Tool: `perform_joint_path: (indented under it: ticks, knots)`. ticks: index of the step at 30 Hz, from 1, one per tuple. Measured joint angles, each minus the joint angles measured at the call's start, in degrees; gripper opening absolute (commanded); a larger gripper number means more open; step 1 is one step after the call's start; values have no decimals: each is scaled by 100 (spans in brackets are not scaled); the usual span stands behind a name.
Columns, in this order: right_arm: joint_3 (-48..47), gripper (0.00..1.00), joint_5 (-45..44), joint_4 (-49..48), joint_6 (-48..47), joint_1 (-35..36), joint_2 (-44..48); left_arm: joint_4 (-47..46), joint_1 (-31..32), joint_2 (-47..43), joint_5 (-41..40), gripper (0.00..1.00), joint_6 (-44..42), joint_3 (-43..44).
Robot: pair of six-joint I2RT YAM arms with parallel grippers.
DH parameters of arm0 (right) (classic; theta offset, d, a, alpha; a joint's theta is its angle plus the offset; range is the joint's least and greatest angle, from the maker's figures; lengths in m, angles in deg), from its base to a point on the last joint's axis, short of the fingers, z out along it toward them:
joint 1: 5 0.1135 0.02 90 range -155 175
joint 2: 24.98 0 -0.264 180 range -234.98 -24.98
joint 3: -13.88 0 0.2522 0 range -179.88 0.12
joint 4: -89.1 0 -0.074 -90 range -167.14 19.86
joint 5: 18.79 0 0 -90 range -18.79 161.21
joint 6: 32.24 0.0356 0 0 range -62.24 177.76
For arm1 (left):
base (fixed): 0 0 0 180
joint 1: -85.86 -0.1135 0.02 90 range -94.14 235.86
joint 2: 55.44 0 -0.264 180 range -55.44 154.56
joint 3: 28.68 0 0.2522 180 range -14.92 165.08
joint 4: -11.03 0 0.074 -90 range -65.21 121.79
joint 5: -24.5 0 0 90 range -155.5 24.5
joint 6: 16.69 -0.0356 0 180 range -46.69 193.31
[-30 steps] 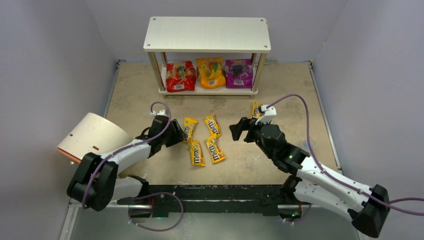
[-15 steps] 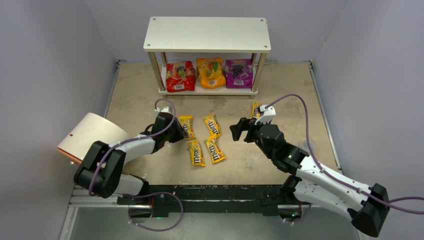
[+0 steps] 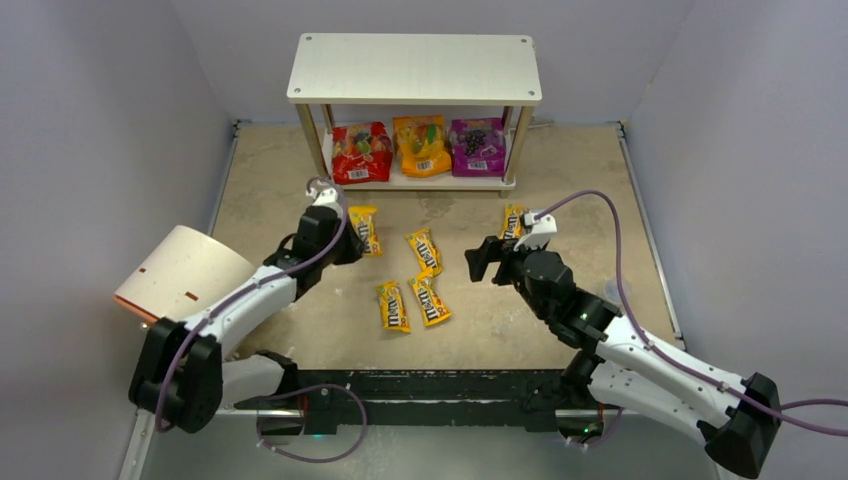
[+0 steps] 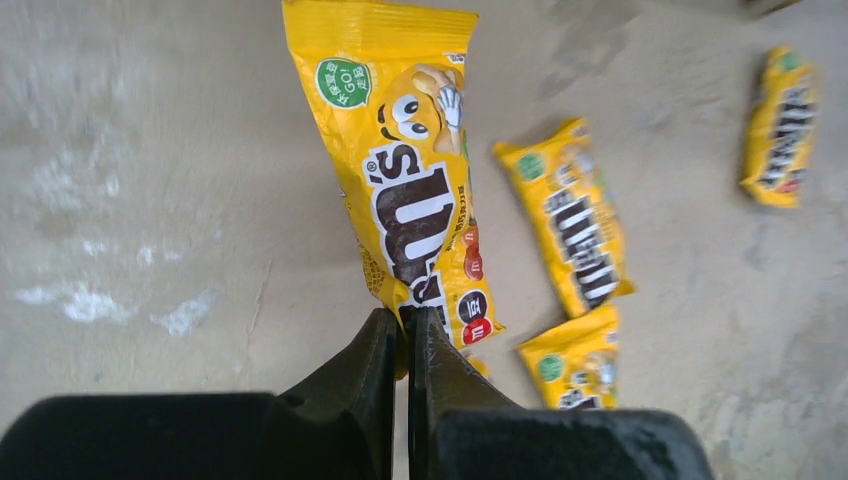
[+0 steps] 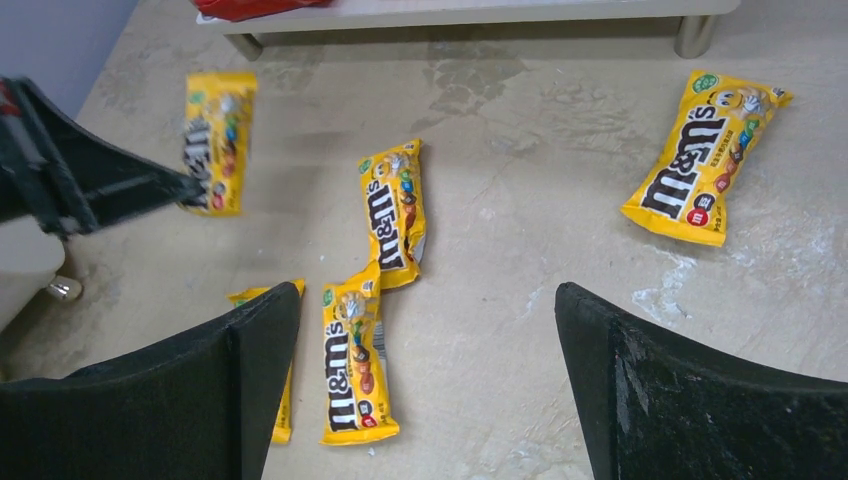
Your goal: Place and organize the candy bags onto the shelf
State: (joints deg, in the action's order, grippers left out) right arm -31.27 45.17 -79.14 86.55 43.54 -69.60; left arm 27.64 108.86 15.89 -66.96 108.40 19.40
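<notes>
At the far left, a white-and-orange cylinder [image 3: 180, 275] lies on its side on the bench [image 3: 270, 170], close beside the left arm. Moving right, we find the left pincer [image 3: 350, 238] clamped narrow on one end of the held packet [image 3: 364, 229], a yellow M&M's bag. In the left wrist view the jaws meet on its near end, and the rest of the bag points away toward the shelf. We cannot tell whether its far end touches the bench.

Behind it, against the back wall, stands the shelf [image 3: 414, 68]. Its top board is bare. On its lower board, side by side from left to right, sit the red pouch [image 3: 361, 153], the orange pouch [image 3: 422, 146] and the purple pouch [image 3: 476, 146].

In the middle of the bench, three yellow bags lie flat. The upper loose packet [image 3: 424, 251] lies nearest the shelf. Below it, the near-left packet [image 3: 393, 305] and the near-right packet [image 3: 431, 299] lie just beside each other.

Further right, the right pincer [image 3: 482, 262] hangs over the bench with its jaws spread wide, and the wrist view shows a yellow packet on the bench between them. Just beyond it lies the fifth packet [image 3: 513, 221], flat on the bench between the pincer and the shelf's right front post.
</notes>
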Motion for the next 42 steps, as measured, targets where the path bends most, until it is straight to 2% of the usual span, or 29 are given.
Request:
perform_joint_path:
  ticks: [4, 7, 11, 14, 16, 18, 23, 29, 37, 42]
  knots:
    - [2, 99, -22, 0, -116, -2, -2, 330, 0, -638, 105, 0, -481, 765]
    - [2, 99, -39, 0, -205, -2, -4, 463, 0, -997, 149, 0, -929, 1709]
    - [2, 99, -61, 0, -313, -2, -2, 450, 0, -1062, 173, 0, -1447, 2833]
    - [0, 99, -122, 0, -358, -2, 0, 651, 0, -522, 116, 0, -1867, 3995]
    - [2, 99, -144, 0, -378, -2, 0, 927, -7, 232, 17, 0, -2203, 5167]
    - [2, 99, -146, -4, -382, -2, -4, 1051, -63, 828, -48, 0, -2446, 5914]
    - [2, 99, -144, -46, -382, -2, -144, 1792, -527, 2197, 42, 0, -2868, 7313]
    - [4, 99, -144, -46, -372, -2, -348, 2529, -824, 3200, 109, 0, -3189, 8437]
    - [4, 99, -144, -46, -326, -2, -433, 3198, -916, 3388, 122, 0, -3676, 9029]
    - [4, 99, -144, -42, -243, -2, -522, 3547, -1137, 3729, 385, 4, -3849, 9578]
